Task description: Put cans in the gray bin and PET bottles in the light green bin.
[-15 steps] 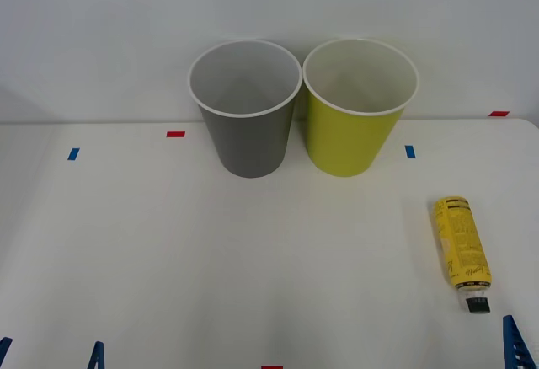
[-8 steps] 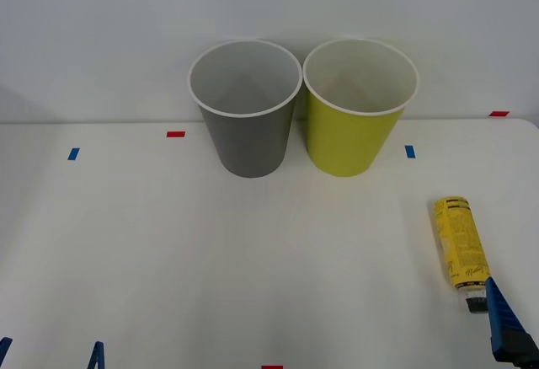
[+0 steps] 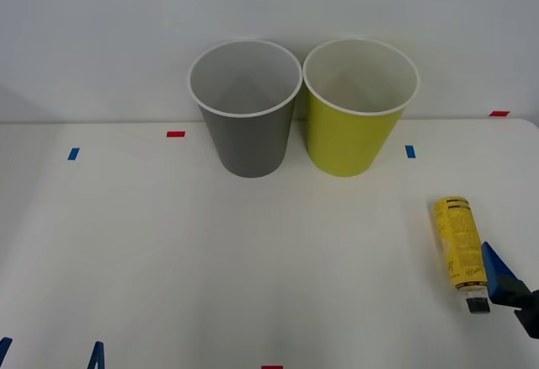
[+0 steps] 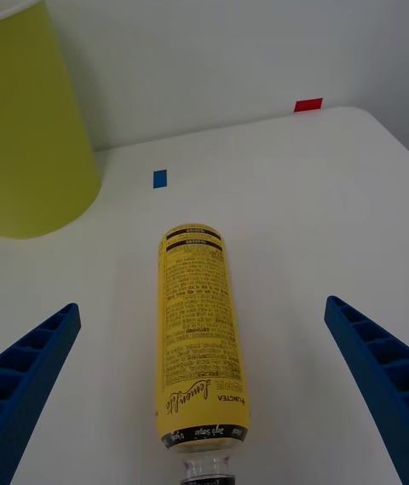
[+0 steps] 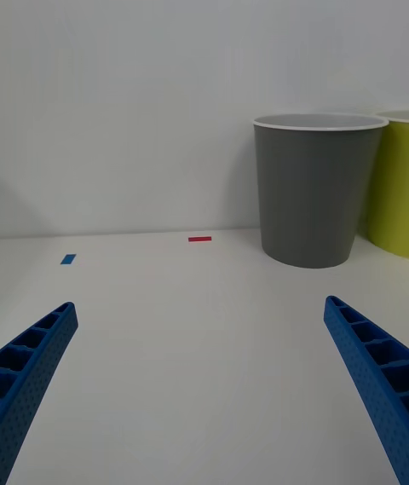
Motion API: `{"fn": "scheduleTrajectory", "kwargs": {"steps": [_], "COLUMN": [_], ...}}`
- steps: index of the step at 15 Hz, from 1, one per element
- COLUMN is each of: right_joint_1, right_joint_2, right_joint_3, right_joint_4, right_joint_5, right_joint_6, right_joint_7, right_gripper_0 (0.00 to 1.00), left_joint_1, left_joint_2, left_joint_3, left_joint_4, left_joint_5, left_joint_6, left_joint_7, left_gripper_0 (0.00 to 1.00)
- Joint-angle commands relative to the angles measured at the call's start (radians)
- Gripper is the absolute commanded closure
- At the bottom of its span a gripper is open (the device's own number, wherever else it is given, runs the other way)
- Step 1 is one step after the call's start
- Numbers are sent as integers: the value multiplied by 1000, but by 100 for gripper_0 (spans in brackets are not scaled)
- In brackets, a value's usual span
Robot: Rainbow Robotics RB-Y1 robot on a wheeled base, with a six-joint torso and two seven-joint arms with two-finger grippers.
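Now your PET bottle (image 3: 460, 243) lies flat on the worktop (image 3: 253, 259), right side, cap toward you.
Its long axis runs front to back. Your right gripper (image 4: 204, 383) has its fingers apart either side of it; left gripper (image 5: 204, 383) fingers also apart. Gray bin (image 3: 245, 108) and light green bin (image 3: 360, 106) stand touching, both empty.

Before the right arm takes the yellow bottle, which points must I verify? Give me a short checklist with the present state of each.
1. PET bottle lies flat on the table, free on all sides: ok.
2. Right gripper open, one finger on each side of the bottle: ok.
3. Fingers already touching the bottle: not ok, gaps remain.
4. Light green bin upright, mouth open: ok.
5. Gray bin stands beside it, not in the way: ok.
6. Left gripper open, low near the table's front edge, far from the bottle: ok.
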Motion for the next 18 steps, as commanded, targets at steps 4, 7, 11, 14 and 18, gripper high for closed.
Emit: {"fn": "scheduleTrajectory", "kwargs": {"steps": [4, 7, 11, 14, 18], "right_joint_1": [-188, -309, -448, -531, -608], "right_joint_2": [0, -15, -64, -86, -122], "right_joint_3": [-49, -52, -52, -53, -53], "right_joint_4": [-82, -80, -79, -79, 10], "right_joint_5": [30, 40, 21, 13, -63], "right_joint_6": [456, 665, 892, 1021, 1104], "right_joint_7": [-40, -43, -63, -83, -77], "right_gripper_0": [0, 0, 0, 0, 0], "left_joint_1": [0, 0, 0, 0, 0], "left_joint_2": [0, 0, 0, 0, 0], "left_joint_3": [0, 0, 0, 0, 0], "left_joint_4": [0, 0, 0, 0, 0], "left_joint_5": [0, 0, 0, 0, 0], "left_joint_6": [0, 0, 0, 0, 0], "left_joint_7": [0, 0, 0, 0, 0], "left_gripper_0": [0, 0, 0, 0, 0]}}
